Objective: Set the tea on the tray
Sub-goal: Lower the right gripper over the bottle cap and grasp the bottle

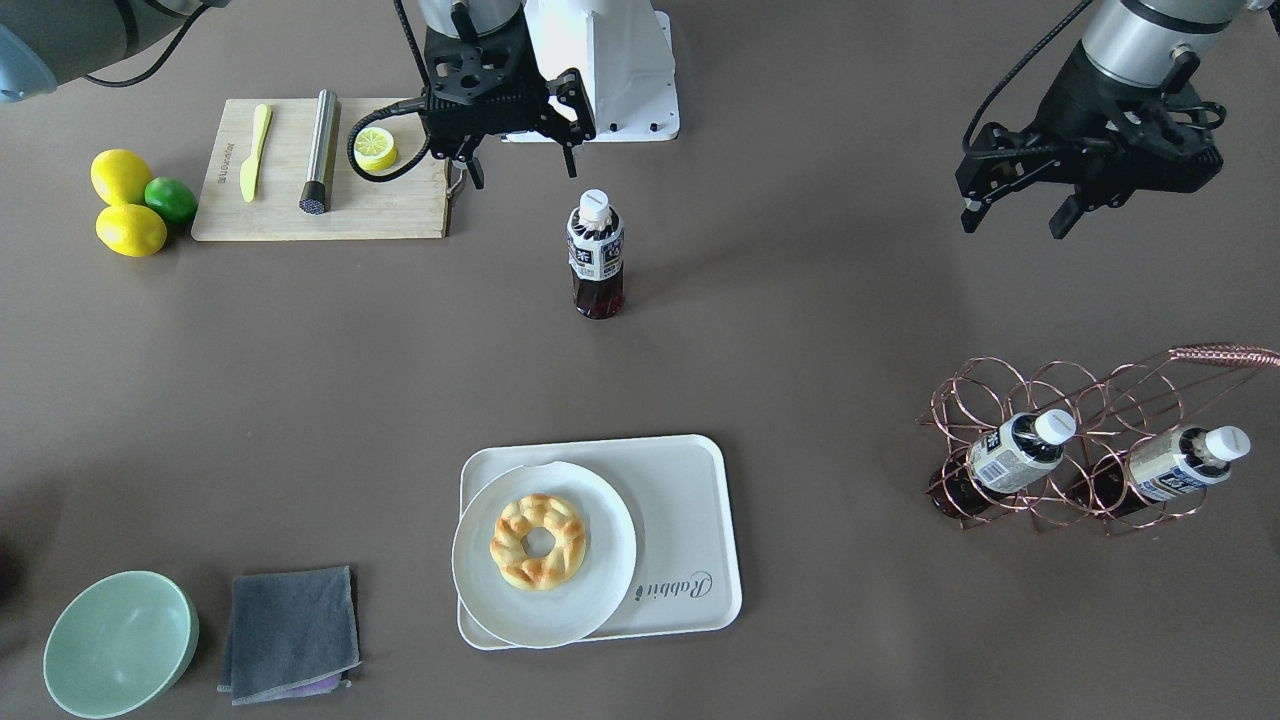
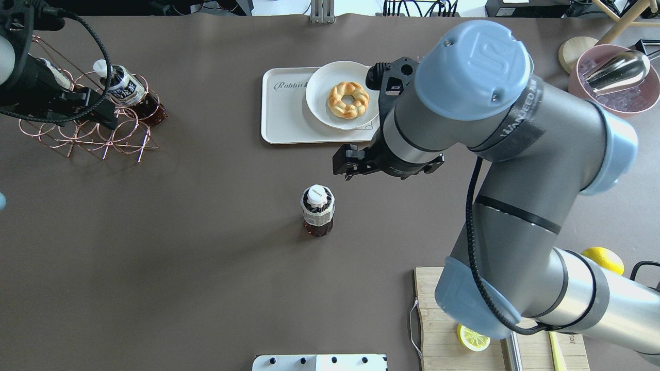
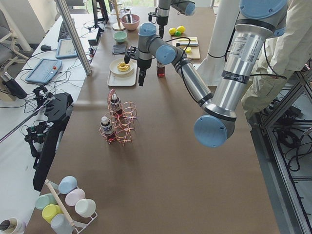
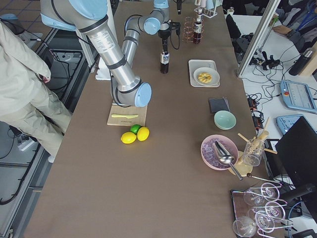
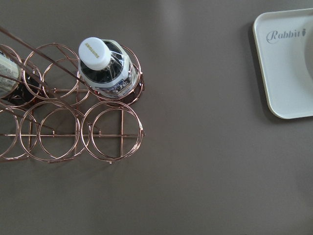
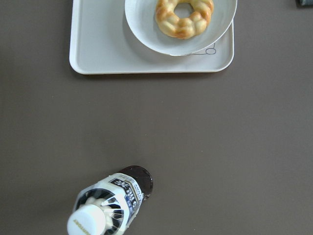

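Note:
One tea bottle (image 1: 596, 255) stands upright on the bare table near the middle; it also shows in the overhead view (image 2: 317, 210) and the right wrist view (image 6: 105, 213). The cream tray (image 1: 690, 520) marked "Rabbit" lies further toward the operators' side (image 2: 283, 116). My right gripper (image 1: 523, 178) is open and empty, hovering just beside the bottle on the robot's side. My left gripper (image 1: 1013, 222) is open and empty, above the table near the copper wire rack (image 1: 1060, 400). Two alike bottles (image 1: 1015, 455) (image 1: 1185, 465) stand in that rack.
A white plate (image 1: 590, 590) with a doughnut (image 1: 538, 540) covers about half of the tray. A cutting board (image 1: 290, 215) with a knife, a metal cylinder and a lemon half lies near the right arm. Lemons and a lime (image 1: 130, 205), a green bowl (image 1: 120, 640) and a grey cloth (image 1: 290, 630) lie beyond.

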Action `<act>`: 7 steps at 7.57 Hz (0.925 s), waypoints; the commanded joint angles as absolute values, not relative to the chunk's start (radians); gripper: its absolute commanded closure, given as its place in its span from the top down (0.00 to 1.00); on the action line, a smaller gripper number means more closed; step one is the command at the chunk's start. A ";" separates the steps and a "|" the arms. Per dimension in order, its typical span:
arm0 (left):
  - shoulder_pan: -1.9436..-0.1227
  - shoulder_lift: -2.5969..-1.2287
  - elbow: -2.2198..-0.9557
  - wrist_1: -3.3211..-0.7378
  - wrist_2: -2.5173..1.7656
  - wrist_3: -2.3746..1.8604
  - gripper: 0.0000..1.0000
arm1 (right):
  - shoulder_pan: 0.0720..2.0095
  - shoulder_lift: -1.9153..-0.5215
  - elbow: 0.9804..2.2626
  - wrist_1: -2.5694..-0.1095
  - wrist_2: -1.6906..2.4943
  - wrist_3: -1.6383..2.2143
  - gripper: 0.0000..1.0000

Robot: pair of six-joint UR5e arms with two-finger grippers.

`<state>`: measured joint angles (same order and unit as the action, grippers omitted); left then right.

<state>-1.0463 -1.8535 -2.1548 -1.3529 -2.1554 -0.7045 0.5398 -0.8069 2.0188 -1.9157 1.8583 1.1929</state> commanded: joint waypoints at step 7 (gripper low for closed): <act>-1.108 -1.695 -2.166 -1.511 -2.217 -0.615 0.93 | 0.466 -0.693 1.842 -1.916 1.798 1.154 0.71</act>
